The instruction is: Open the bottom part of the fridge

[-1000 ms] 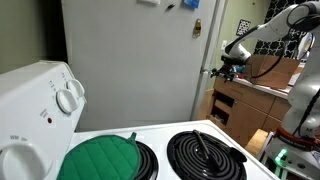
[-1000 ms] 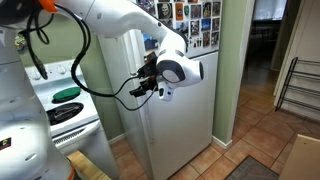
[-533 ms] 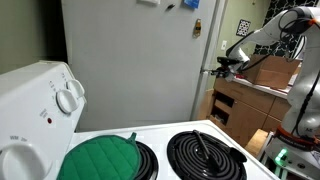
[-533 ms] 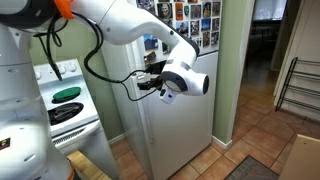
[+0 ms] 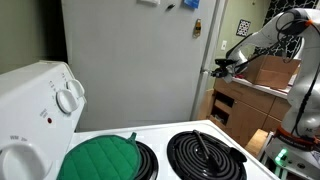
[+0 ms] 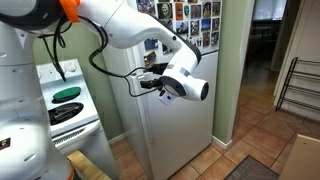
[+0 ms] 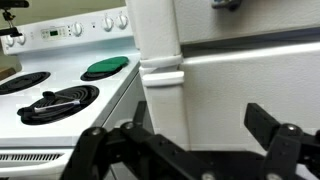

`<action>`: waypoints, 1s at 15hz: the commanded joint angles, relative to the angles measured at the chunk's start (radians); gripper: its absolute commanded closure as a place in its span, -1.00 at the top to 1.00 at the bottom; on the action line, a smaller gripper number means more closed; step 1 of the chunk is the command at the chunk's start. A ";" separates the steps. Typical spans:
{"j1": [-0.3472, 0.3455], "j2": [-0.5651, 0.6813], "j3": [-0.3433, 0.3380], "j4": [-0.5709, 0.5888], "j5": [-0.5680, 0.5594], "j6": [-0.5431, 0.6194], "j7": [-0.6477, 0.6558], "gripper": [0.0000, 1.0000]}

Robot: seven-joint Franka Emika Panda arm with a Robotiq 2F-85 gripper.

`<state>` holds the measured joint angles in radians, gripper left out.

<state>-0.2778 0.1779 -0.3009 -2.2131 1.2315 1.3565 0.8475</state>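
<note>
In the wrist view the fingers (image 7: 278, 140) stand spread wide along the bottom edge, grasping nothing. The bottom part (image 7: 250, 85) fills the right half behind them. In an exterior view the gripper (image 6: 138, 82) sits mid-frame at the fridge (image 6: 185, 125) door's left edge. The door looks shut, though the seam is unclear.

The tool (image 7: 186, 142), jaws wide apart, faces the bottom part (image 7: 250, 95) of the fridge (image 7: 275, 25) (stove (image 7: 60, 100) at left)

Likely a home kitchen: stove (image 5: 40, 100), fridge (image 5: 130, 60).
</note>
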 commanded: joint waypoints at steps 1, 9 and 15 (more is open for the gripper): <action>0.008 -0.017 -0.001 -0.039 0.026 0.046 0.000 1.00; 0.000 -0.057 -0.008 -0.124 0.071 0.081 -0.029 1.00; 0.006 -0.073 -0.002 -0.176 0.141 0.093 -0.027 1.00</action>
<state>-0.2777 0.1436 -0.3033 -2.3351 1.3348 1.4130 0.8308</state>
